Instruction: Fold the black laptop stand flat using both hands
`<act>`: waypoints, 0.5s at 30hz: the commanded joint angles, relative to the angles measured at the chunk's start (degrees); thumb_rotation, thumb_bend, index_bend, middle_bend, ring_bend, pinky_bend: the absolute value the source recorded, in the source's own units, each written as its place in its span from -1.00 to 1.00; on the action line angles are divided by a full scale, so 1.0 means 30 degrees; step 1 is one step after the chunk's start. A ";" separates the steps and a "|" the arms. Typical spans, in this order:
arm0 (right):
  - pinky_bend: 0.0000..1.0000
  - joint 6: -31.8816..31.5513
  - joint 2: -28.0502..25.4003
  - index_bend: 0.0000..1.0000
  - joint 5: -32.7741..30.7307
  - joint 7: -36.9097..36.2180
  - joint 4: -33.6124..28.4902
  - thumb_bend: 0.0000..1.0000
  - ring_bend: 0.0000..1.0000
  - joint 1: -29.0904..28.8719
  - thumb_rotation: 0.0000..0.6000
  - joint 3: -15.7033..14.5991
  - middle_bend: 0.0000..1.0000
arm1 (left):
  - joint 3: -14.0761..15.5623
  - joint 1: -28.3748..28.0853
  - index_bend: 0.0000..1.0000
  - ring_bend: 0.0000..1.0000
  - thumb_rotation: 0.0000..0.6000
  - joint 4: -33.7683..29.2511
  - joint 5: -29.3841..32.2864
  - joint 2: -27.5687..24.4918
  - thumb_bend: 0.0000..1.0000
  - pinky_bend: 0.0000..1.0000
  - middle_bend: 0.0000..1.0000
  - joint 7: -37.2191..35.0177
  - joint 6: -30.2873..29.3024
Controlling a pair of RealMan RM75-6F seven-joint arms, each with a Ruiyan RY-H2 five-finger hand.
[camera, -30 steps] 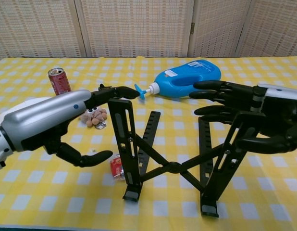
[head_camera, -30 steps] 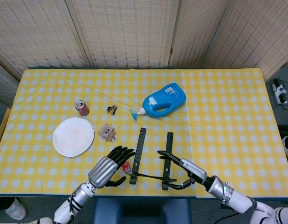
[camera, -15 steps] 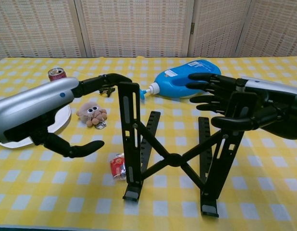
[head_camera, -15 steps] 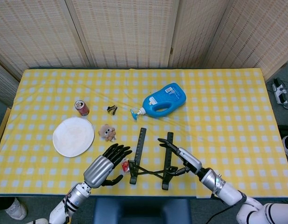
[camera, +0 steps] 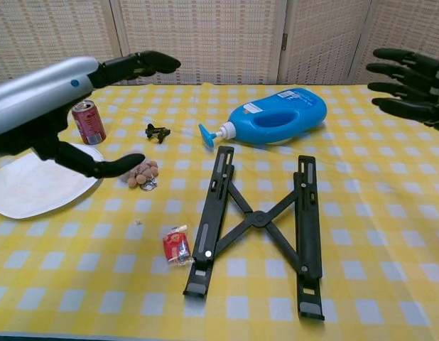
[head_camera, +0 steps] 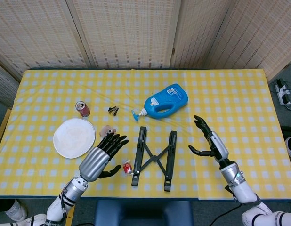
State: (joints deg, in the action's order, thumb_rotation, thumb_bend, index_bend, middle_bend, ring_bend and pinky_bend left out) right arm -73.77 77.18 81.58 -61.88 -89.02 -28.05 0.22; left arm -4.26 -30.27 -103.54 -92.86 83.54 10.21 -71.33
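The black laptop stand [head_camera: 153, 157] [camera: 258, 222] lies flat on the yellow checked cloth, its two rails parallel and the crossed links low between them. My left hand [head_camera: 99, 157] [camera: 77, 99] hovers to the left of the stand, fingers spread, holding nothing. On the other side my right hand [head_camera: 210, 142] [camera: 411, 78] is raised clear of the stand, fingers apart and empty. Neither hand touches the stand.
A blue detergent bottle [head_camera: 165, 101] [camera: 275, 115] lies behind the stand. A small red packet [head_camera: 127, 167] [camera: 177, 246] sits by the stand's left rail. A plush toy [camera: 141, 172], white plate [head_camera: 74, 137], red can [head_camera: 82, 108] and black clip [head_camera: 113, 110] lie further left.
The stand was propped up between both hands; now it lies collapsed flat. Both hands have let go and pulled away, left hand to the left, right hand to the right and upward.
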 commanded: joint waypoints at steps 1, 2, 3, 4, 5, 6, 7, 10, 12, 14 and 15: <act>-1.00 -0.0972 -0.0902 -1.00 0.0984 0.1082 -0.0461 -0.34 -0.86 0.0666 1.00 0.0166 -1.00 | -0.0827 -0.0628 -0.90 -0.99 1.00 0.1290 0.0080 0.0176 -0.21 -1.00 -0.84 -0.0239 0.0172; -1.00 -0.1175 -0.1084 -1.00 0.1420 0.1549 -0.0528 -0.34 -0.83 0.0722 1.00 0.0091 -0.99 | -0.1011 -0.0875 -0.89 -0.99 1.00 0.1699 0.0139 0.0205 -0.21 -1.00 -0.84 -0.0239 0.0425; -1.00 -0.1471 -0.1255 -1.00 0.2006 0.2399 -0.0561 -0.34 -0.79 0.0794 1.00 -0.0009 -0.97 | -0.1234 -0.1248 -0.88 -0.98 1.00 0.2282 0.0204 0.0256 -0.21 -1.00 -0.84 -0.0188 0.0837; -0.98 -0.1661 -0.1356 -1.00 0.2452 0.3217 -0.0577 -0.34 -0.71 0.0829 1.00 -0.0096 -0.91 | -0.1397 -0.1535 -0.88 -0.98 1.00 0.2731 0.0290 0.0333 -0.21 -1.00 -0.84 -0.0115 0.1168; -0.96 -0.1844 -0.1420 -1.00 0.2891 0.4086 -0.0605 -0.34 -0.66 0.0852 1.00 -0.0165 -0.86 | -0.1532 -0.1815 -0.88 -0.98 1.00 0.3152 0.0383 0.0428 -0.21 -1.00 -0.84 -0.0031 0.1503; -0.91 -0.2014 -0.1454 -1.00 0.3281 0.5003 -0.0625 -0.34 -0.58 0.0871 1.00 -0.0202 -0.77 | -0.1631 -0.2100 -0.88 -0.98 1.00 0.3566 0.0425 0.0536 -0.21 -1.00 -0.84 0.0059 0.1833; -0.85 -0.2075 -0.1508 -1.00 0.3773 0.6327 -0.0649 -0.34 -0.50 0.0849 1.00 -0.0293 -0.68 | -0.1761 -0.2475 -0.88 -0.98 1.00 0.4180 0.0470 0.0724 -0.22 -1.00 -0.84 0.0313 0.2233; -0.67 -0.2135 -0.1397 -0.81 0.4412 0.8918 -0.0714 -0.34 -0.33 0.0812 1.00 -0.0263 -0.44 | -0.1943 -0.3236 -0.91 -0.98 1.00 0.5583 0.0482 0.1330 -0.33 -1.00 -0.84 0.0849 0.2915; -0.54 -0.1923 -0.1055 -0.61 0.4787 1.1338 -0.0572 -0.34 -0.22 0.0729 1.00 -0.0233 -0.31 | -0.2024 -0.3938 -0.94 -0.98 1.00 0.7346 0.0455 0.2222 -0.55 -1.00 -0.84 0.1309 0.3454; -0.39 -0.1734 -0.0747 -0.43 0.4888 1.2903 -0.0439 -0.34 -0.09 0.0687 1.00 -0.0169 -0.19 | -0.1977 -0.4331 -0.98 -0.98 1.00 0.8360 0.0517 0.2792 -0.64 -1.00 -0.84 0.1437 0.3833; -0.31 -0.1650 -0.0584 -0.36 0.4979 1.3650 -0.0330 -0.34 -0.03 0.0660 1.00 -0.0152 -0.13 | -0.1940 -0.4509 -0.99 -0.98 1.00 0.8829 0.0532 0.3062 -0.67 -1.00 -0.84 0.1462 0.3989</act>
State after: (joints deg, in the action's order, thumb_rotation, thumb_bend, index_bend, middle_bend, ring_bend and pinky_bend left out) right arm -78.97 74.15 93.84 -29.44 -90.52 -25.92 -0.26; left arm -9.78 -41.34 -81.26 -91.51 89.82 13.31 -61.60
